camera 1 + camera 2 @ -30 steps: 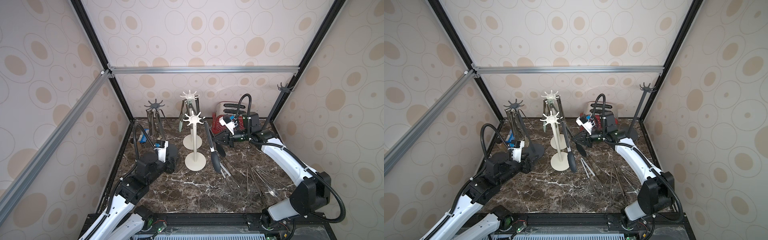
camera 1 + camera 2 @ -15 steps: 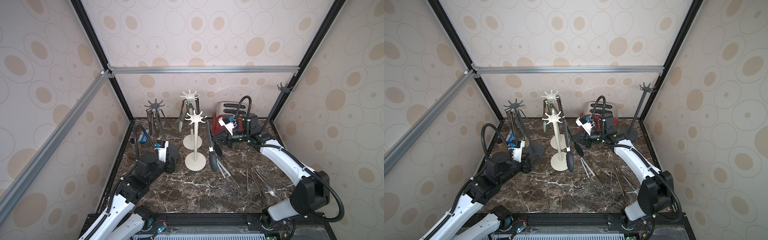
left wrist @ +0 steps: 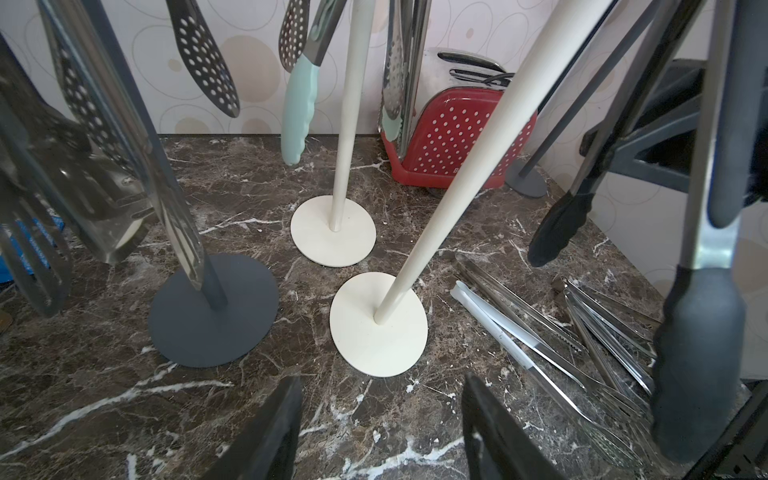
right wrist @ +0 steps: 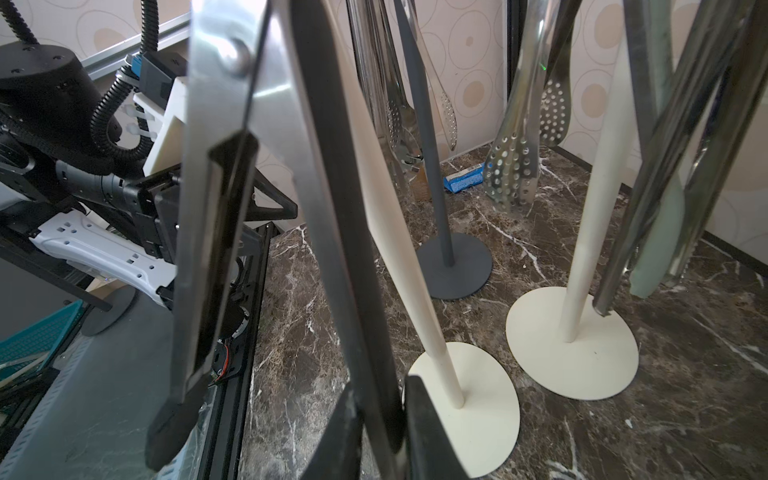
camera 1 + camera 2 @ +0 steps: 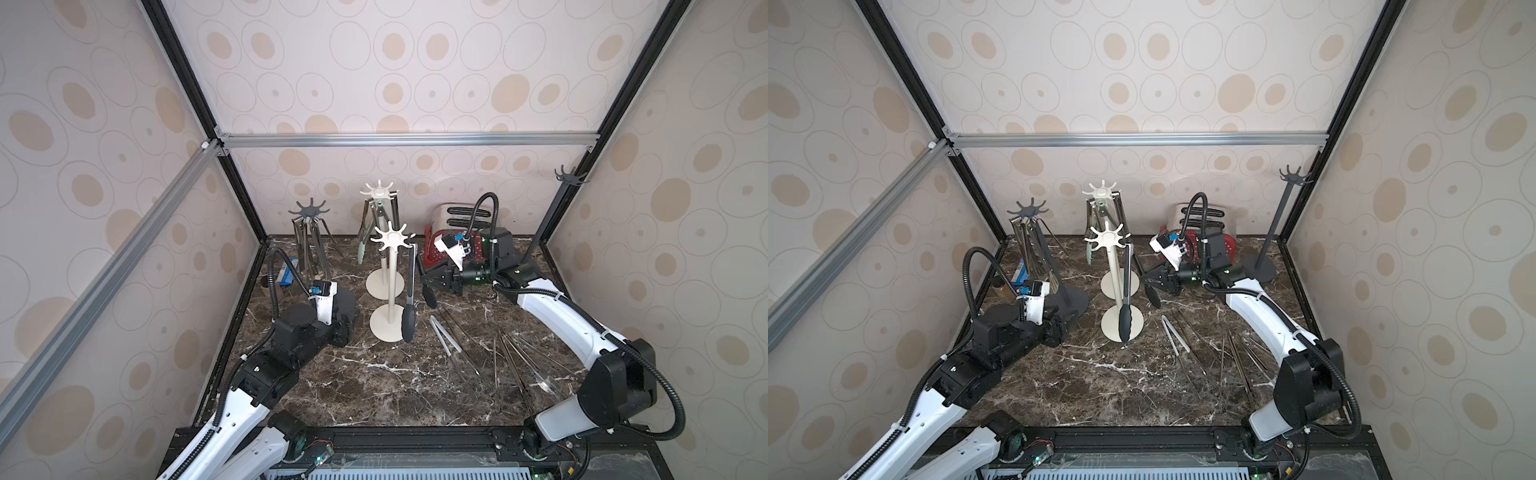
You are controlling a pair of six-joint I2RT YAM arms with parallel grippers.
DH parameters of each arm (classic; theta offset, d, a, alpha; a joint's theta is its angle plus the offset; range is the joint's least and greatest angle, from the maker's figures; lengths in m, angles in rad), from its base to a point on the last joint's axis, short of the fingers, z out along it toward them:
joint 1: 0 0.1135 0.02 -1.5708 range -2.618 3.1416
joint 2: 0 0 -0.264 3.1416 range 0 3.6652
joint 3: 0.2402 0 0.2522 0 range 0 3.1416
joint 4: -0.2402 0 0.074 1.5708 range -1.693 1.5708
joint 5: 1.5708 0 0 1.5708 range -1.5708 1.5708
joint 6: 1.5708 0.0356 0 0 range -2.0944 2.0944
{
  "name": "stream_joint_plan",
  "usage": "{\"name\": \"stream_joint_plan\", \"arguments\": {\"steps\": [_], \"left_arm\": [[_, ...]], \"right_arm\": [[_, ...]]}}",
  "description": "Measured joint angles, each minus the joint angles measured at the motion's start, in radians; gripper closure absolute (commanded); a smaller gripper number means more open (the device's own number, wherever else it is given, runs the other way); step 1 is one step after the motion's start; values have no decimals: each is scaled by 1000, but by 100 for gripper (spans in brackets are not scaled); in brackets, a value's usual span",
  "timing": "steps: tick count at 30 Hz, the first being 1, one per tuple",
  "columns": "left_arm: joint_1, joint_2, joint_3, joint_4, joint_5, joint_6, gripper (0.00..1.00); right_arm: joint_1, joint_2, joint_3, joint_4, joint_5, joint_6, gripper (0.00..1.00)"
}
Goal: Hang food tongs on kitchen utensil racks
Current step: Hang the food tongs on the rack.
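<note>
My left arm (image 5: 266, 374) crouches low, left claw (image 3: 382, 390) wide, empty. Beyond, the right arm (image 5: 552, 316) reaches level, right claw (image 5: 424, 281) narrow around one leg of the black-tipped tongs (image 5: 409, 320), grip unclear. They've swung in upright, hanging from the near cream rack (image 5: 390, 286).

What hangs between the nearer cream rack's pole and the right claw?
The black-tipped tongs, dangling from the crown of the nearer cream rack: one arm hangs between its pole and the right claw, as both top views show.
</note>
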Motion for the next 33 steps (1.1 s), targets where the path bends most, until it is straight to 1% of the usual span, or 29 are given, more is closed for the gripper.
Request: {"name": "stream_joint_plan", "arguments": {"steps": [4, 14, 23, 26, 28, 33], "left_arm": [[0, 0, -3, 0, 0, 0, 39], [0, 0, -8, 0, 0, 0, 39], [0, 0, -8, 0, 0, 0, 39], [0, 0, -10, -1, 0, 0, 39], [0, -1, -12, 0, 0, 0, 38], [0, -4, -16, -1, 2, 0, 38]], "right_arm": [[0, 0, 0, 0, 1, 1, 78], [0, 0, 0, -11, 13, 3, 67], [0, -3, -4, -29, 40, -9, 52], [0, -25, -24, -44, 82, -13, 51], [0, -61, -53, -50, 137, -8, 51], [-16, -210, -155, -84, 356, 40, 51]]}}
